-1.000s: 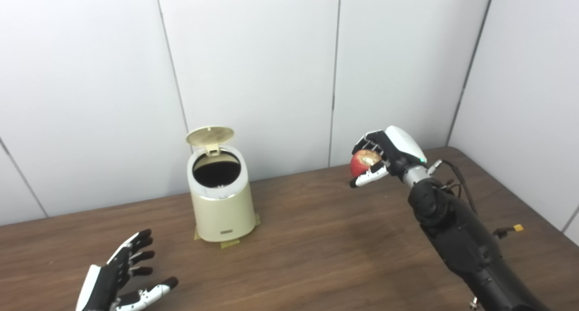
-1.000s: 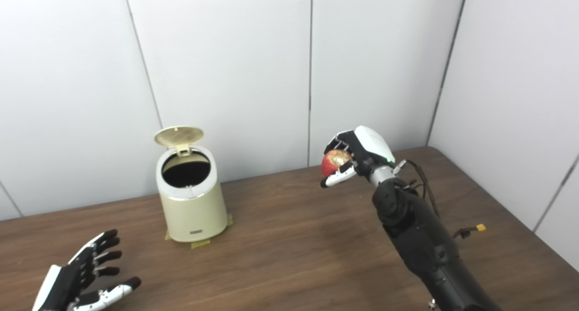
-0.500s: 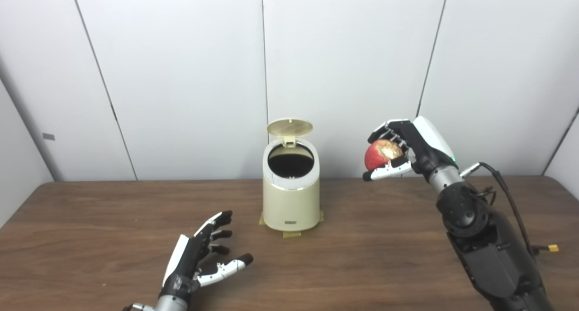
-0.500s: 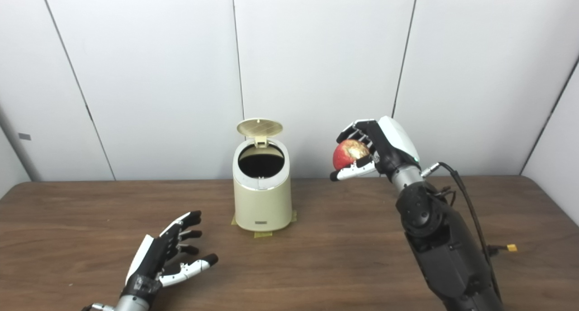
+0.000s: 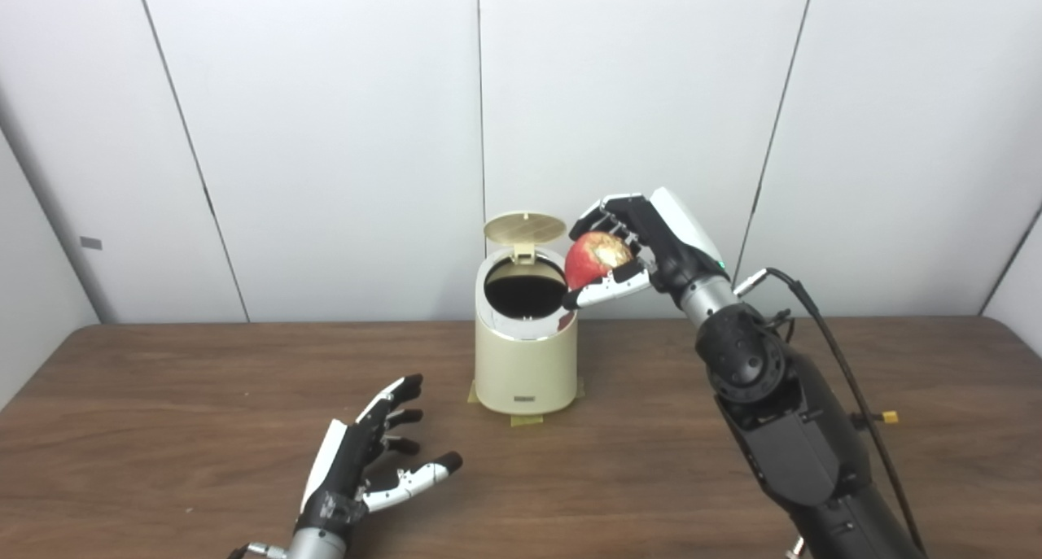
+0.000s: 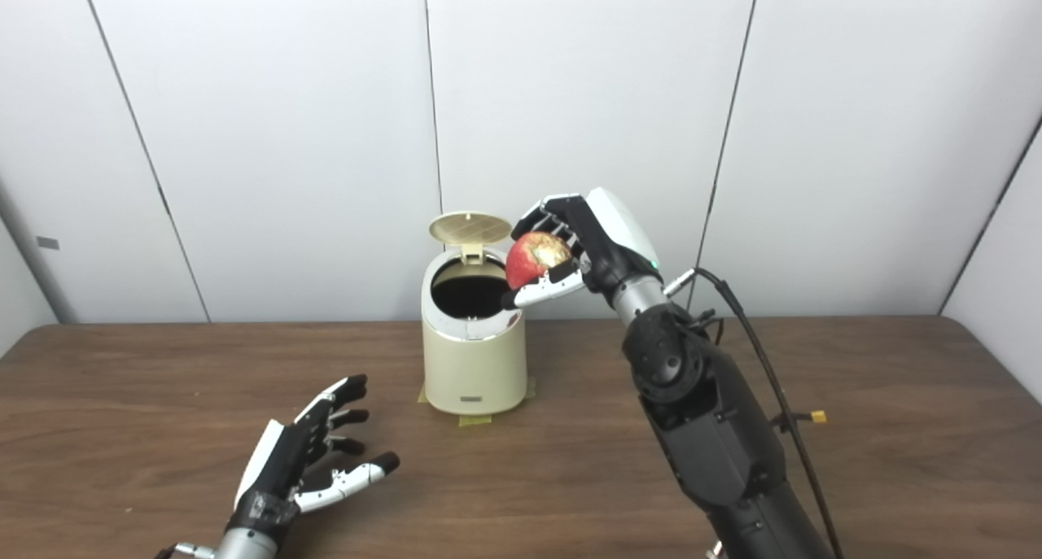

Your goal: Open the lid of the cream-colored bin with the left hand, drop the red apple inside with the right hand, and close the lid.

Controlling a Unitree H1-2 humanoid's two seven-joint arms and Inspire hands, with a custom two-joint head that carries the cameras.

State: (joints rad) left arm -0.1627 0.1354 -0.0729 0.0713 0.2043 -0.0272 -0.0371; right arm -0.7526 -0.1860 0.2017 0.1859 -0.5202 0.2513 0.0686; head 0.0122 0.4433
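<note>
Left hand (image 5: 358, 471): near front edge of desk (image 5: 163, 429), left of centre, fingers spread, nothing held, idle.
Cream-colored bin (image 5: 526, 355): toward back edge, about mid-desk, on tape patches; lid (image 5: 524, 227) hinged upright at rear, mouth clear.
Red apple (image 5: 594, 259): grasped in right hand (image 5: 643, 246), level with bin's right rim, just right of the mouth.
Step in hand: the drop, lid-opening apparently done.
Next: shift apple slightly left to centre over opening, release, withdraw; lid still to close.
</note>
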